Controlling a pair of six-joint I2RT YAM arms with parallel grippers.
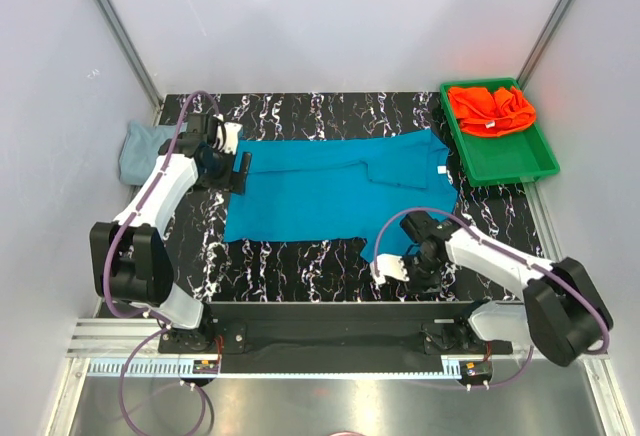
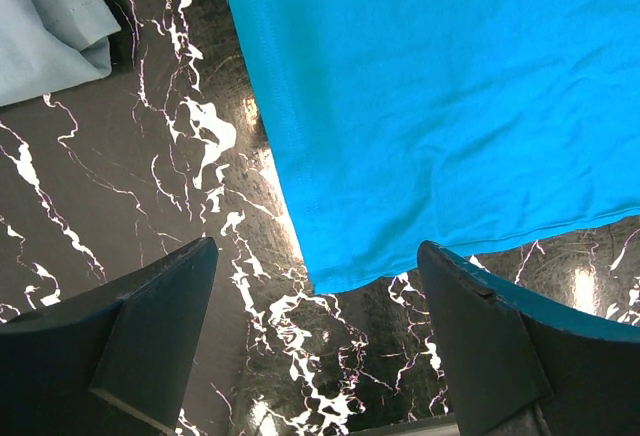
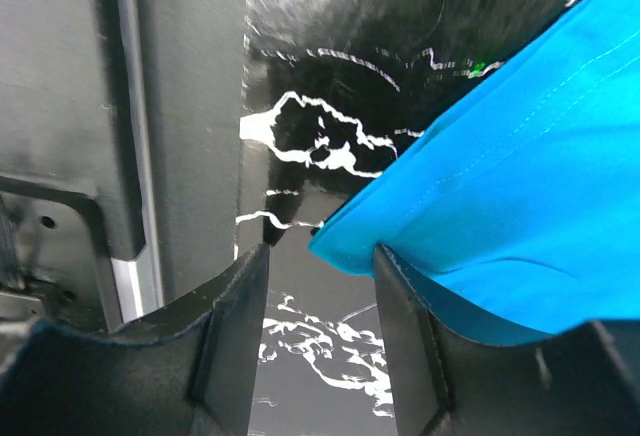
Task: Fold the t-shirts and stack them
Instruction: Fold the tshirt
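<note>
A teal-blue t-shirt (image 1: pixel 320 196) lies spread flat across the middle of the black marble table, with a white neck tag (image 1: pixel 438 170) at its right end. My left gripper (image 1: pixel 238 171) is open just above the shirt's left edge. In the left wrist view a shirt corner (image 2: pixel 335 266) lies between the open fingers (image 2: pixel 160 306). My right gripper (image 1: pixel 388 269) is open at the shirt's near right sleeve corner. That corner (image 3: pixel 345 246) pokes between the parted fingers (image 3: pixel 405 326), not clamped. A pale grey-blue shirt (image 1: pixel 140 151) lies at the far left. An orange-red shirt (image 1: pixel 490 108) is bunched in the tray.
A green plastic tray (image 1: pixel 505 161) stands at the back right corner. White walls enclose the table on three sides. The grey-blue shirt also shows at the top left of the left wrist view (image 2: pixel 50 26). A metal rail runs along the near edge (image 1: pixel 330 311).
</note>
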